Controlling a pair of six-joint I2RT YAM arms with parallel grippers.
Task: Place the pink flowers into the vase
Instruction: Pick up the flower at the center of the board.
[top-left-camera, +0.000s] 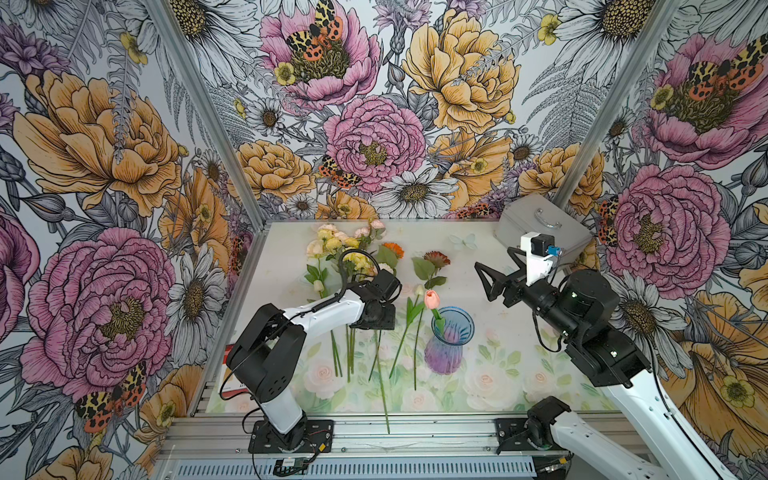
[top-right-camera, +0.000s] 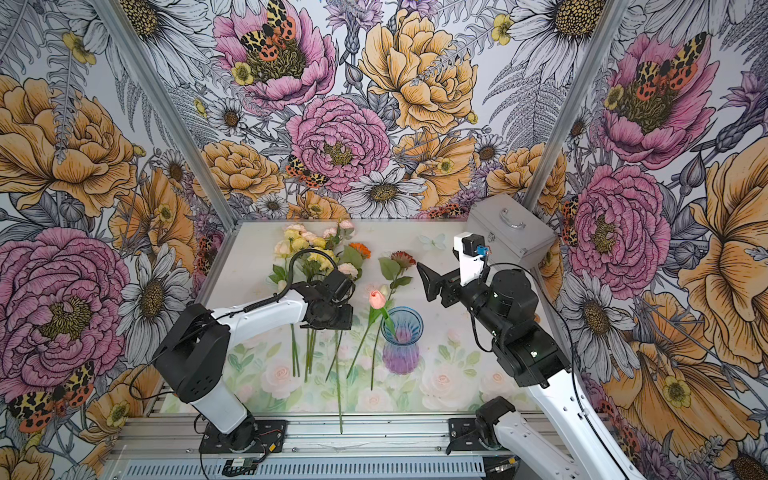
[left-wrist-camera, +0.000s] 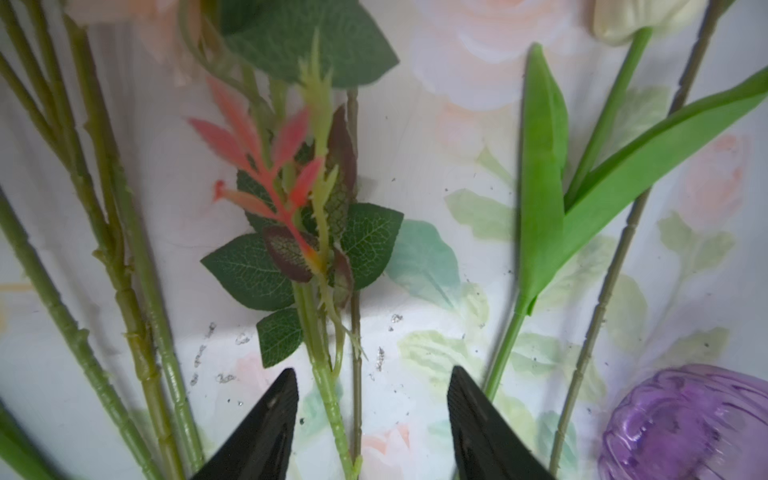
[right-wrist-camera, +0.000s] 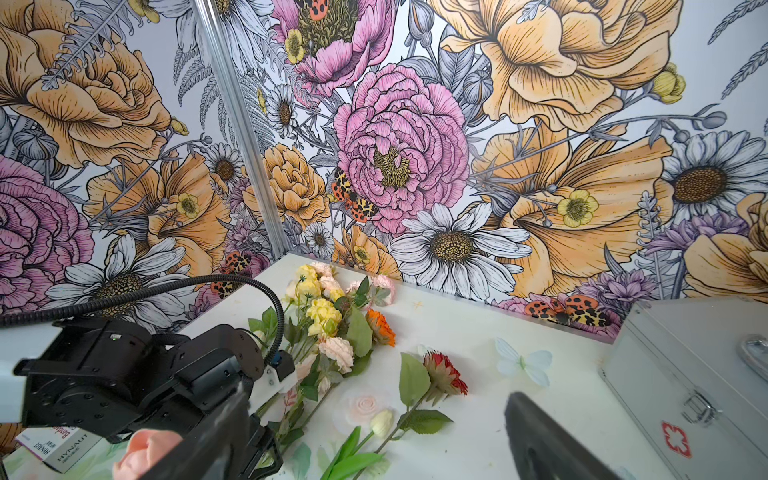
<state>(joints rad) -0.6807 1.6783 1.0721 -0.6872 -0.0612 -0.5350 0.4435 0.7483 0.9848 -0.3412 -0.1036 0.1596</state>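
My left gripper (left-wrist-camera: 372, 370) hung low over the stems on the table (top-left-camera: 498, 345); its jaws stood apart, straddling a green leafy stem (left-wrist-camera: 328, 399) and a thin brown stem (left-wrist-camera: 354, 374), touching neither. My right gripper (top-left-camera: 485, 282) was raised above the far right of the table, jaws spread wide and holding nothing.

The vase (top-left-camera: 448, 347) stood upright near the middle of the table, to the right of my left gripper; the pink tulip (top-left-camera: 432, 299) was in it already, stem inside the mouth, bloom leaning out over the far-left rim.

The pale pink sprays (top-left-camera: 376, 226) lay flat at the far left of the table, blooms tangled with the yellow flowers (top-left-camera: 332, 245), stems running toward the near edge beneath my left wrist; I could not tell which stem belonged to which bloom.

An orange flower (top-left-camera: 392, 249) and a dark red flower (top-left-camera: 436, 258) lay beyond the vase; a white tulip bud (top-left-camera: 419, 289) lay just left of it; a silver case (top-left-camera: 540, 226) sat in the far right corner.
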